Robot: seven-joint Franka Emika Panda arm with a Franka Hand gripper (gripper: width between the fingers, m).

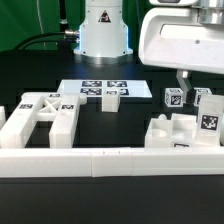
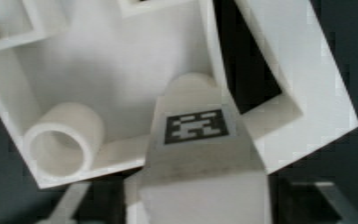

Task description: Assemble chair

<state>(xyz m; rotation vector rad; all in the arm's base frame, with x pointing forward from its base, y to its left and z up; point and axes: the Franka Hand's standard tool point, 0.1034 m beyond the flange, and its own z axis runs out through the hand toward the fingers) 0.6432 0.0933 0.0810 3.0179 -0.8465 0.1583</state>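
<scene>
Black table [image 1: 30, 85] (chair parts [image 1: 40, 122], marker board [image 1: 100, 90])

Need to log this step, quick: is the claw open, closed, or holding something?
Claw: holding something, jaws closed on either side of a tagged white chair part, gripping it.

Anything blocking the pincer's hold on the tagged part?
Nothing visible does. The pincer hangs above the part cluster at the exterior view's right. In the wrist view the tagged part sits between the jaws, with nothing across it.
</scene>
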